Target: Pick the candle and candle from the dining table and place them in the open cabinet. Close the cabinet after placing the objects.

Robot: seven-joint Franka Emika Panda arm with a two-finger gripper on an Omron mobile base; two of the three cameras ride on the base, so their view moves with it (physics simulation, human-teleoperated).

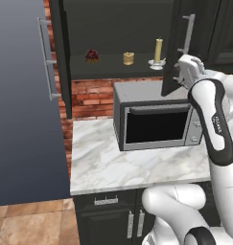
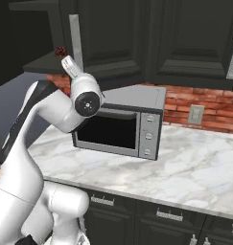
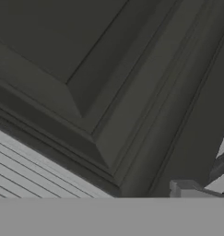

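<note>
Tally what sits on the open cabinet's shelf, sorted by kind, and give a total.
Candles: 2, the short golden candle and the tall pale candle on its silvery base
Dark-red cupcake-like lump: 1
Total: 3

Red brick wall (image 1: 91,98), marble counter (image 1: 118,165), grey microwave (image 1: 156,122).

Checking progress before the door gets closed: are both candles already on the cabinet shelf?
Yes, the squat candle and the tall candle both stand on the cabinet shelf.
</note>
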